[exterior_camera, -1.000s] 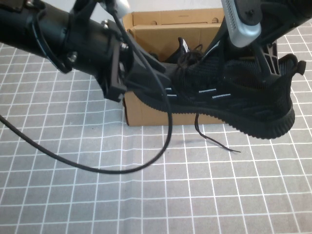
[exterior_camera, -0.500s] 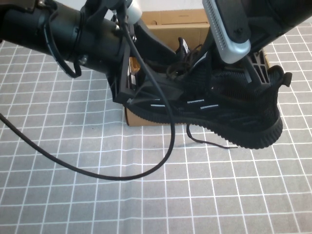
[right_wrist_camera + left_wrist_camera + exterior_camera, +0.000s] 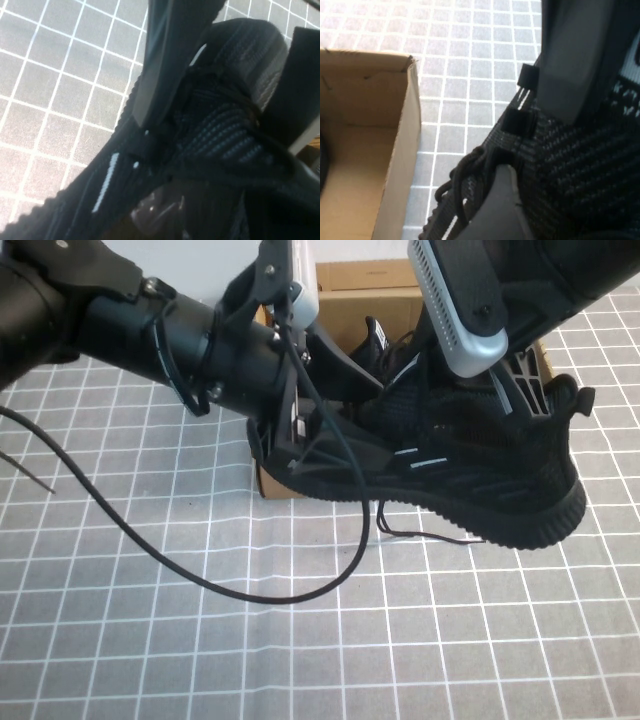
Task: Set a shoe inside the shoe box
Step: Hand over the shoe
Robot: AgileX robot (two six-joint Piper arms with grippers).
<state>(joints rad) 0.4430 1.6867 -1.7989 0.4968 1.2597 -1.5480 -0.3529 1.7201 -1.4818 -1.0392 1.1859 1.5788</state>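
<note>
A grey mat (image 3: 150, 640) ruled in white squares covers the table, with a black cable (image 3: 200, 575) looping across it. At the far side stands the shoe box (image 3: 275, 482), brown cardboard, lid flap up, a second sneaker (image 3: 378, 345) lying inside. The shoe (image 3: 480, 475) hangs in the air over the box's near wall, toe toward the robot's left, heel to its right, laces (image 3: 425, 535) dangling toward the mat. The right gripper (image 3: 515, 385) reaches down from above and is clamped shut on the shoe's upper near the tongue. The left gripper (image 3: 335, 430) is at the toe, its fingers (image 3: 500, 210) spread wide on either side of the forefoot, touching the knit.
</note>
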